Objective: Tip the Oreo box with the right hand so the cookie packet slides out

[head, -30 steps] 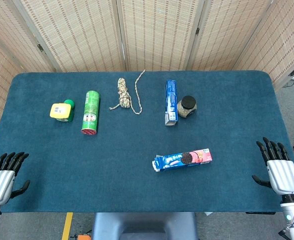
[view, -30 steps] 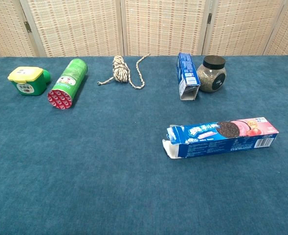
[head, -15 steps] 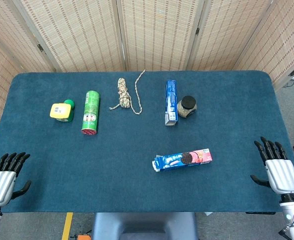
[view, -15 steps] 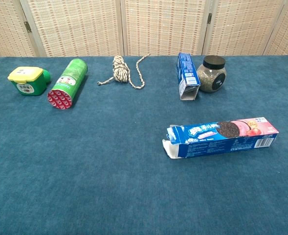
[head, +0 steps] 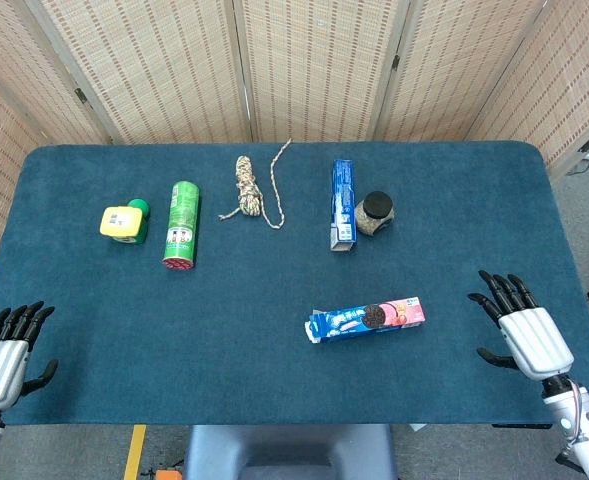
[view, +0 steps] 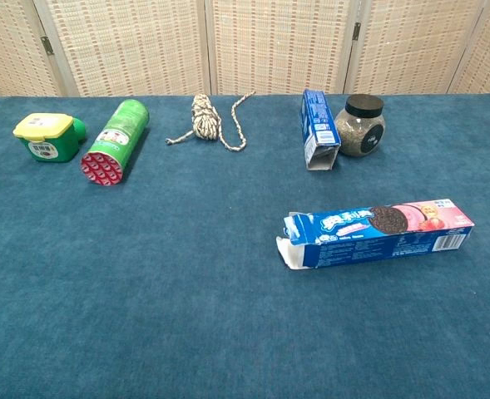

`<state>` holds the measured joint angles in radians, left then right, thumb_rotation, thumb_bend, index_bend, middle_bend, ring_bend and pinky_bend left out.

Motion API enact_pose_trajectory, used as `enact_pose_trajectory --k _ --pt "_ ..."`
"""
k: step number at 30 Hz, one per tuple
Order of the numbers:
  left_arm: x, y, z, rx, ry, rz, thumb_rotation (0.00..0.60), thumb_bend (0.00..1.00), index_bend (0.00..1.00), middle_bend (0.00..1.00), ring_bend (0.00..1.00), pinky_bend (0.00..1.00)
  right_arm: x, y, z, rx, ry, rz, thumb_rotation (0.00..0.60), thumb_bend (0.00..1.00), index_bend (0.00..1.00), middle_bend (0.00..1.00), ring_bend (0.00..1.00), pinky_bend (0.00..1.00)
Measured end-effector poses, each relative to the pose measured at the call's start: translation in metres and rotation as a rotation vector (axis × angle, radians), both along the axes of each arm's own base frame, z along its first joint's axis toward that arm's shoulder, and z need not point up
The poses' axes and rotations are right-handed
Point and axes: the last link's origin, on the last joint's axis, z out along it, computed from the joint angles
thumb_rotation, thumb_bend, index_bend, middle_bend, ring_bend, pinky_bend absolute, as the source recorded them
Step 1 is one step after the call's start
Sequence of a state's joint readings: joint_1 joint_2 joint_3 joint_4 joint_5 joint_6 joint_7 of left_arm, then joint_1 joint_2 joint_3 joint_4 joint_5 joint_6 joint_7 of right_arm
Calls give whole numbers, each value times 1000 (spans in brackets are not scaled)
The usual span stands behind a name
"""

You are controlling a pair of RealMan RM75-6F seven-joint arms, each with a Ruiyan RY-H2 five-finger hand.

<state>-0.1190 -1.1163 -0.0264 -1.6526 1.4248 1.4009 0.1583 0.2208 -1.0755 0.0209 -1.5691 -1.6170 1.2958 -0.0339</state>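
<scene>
The Oreo box [head: 366, 318] [view: 376, 231] lies flat on the blue table, blue at its left end and pink at its right, with the left end flap open. No cookie packet shows outside it. My right hand [head: 519, 328] hovers over the table's right front part, fingers spread and empty, well to the right of the box. My left hand [head: 6, 350] stays at the front left corner, fingers apart, holding nothing. Neither hand appears in the chest view.
Along the back stand a yellow-lidded green tub [head: 124, 222], a green can lying down [head: 181, 223], a coiled rope [head: 250, 188], a blue carton [head: 343, 203] and a dark-lidded jar [head: 375, 213]. The table's front edge [head: 294, 422] runs just below the hands.
My right hand has moved left and slightly forward over the table toward the Oreo box. The left hand and the box have stayed put.
</scene>
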Motion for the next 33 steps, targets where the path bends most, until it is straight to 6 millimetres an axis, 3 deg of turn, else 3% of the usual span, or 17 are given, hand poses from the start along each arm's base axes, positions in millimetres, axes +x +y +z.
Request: enact_pose_trajectory --k 12,23,33 --pt "0 0 -1 0 12 20 600 395 146 93 97 0 0 -45 -31 112 43 9 600 200 258 0 0 0" --pt "2 -2 -2 -18 8 5 600 395 145 93 97 0 -2 -64 -60 161 46 -16 600 200 264 0 0 0" --pt "3 -5 -1 -23 -4 -9 600 394 145 93 97 0 18 -83 -83 180 31 18 600 200 315 0 0 0"
